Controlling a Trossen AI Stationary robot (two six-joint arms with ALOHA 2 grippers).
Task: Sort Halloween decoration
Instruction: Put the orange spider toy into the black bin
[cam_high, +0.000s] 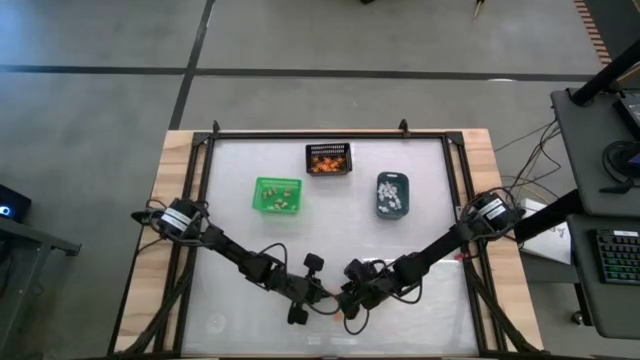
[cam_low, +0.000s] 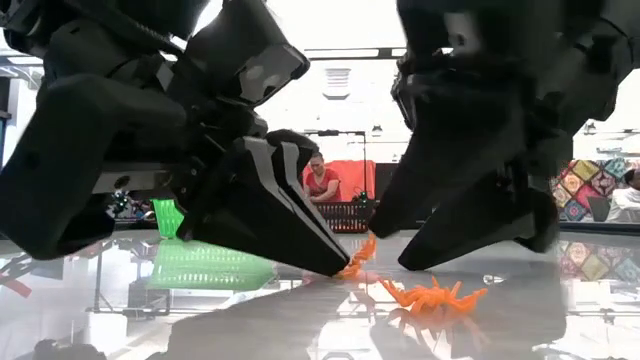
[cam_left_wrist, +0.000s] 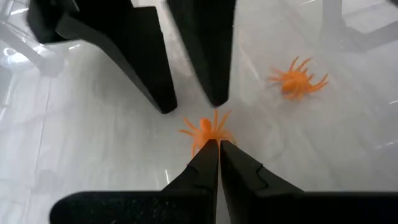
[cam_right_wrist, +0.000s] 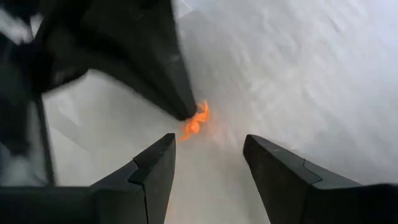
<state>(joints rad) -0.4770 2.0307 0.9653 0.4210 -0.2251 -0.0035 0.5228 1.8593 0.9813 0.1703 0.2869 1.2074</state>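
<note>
Two orange spiders of the Halloween decoration show near the table's front edge. One spider (cam_left_wrist: 204, 132) sits at the tip of my left gripper (cam_left_wrist: 219, 145), which is shut on it. The other spider (cam_left_wrist: 297, 79) lies loose on the table beside it. My right gripper (cam_right_wrist: 210, 149) faces the left one, open, its two fingers standing on either side of the held spider's far side without touching it. In the low view the left gripper (cam_low: 345, 268) slants down to the held spider (cam_low: 360, 255), and the loose spider (cam_low: 435, 295) rests on its legs. My left gripper pinches the spider's near side (cam_left_wrist: 210, 140) between its two fingers, only at their free ends. The fingers slant down from the table's left. The spider (cam_right_wrist: 195, 122) sticks out past the fingertips, low at the table top; whether it is lifted clear I cannot tell.
Three small bins stand at the far side: a green one (cam_high: 277, 194) to the left, a black mesh one (cam_high: 329, 158) with orange pieces in the middle, and a blue-grey one (cam_high: 392, 194) with pale pieces to the right. In the low view a person sits in the room beyond.
</note>
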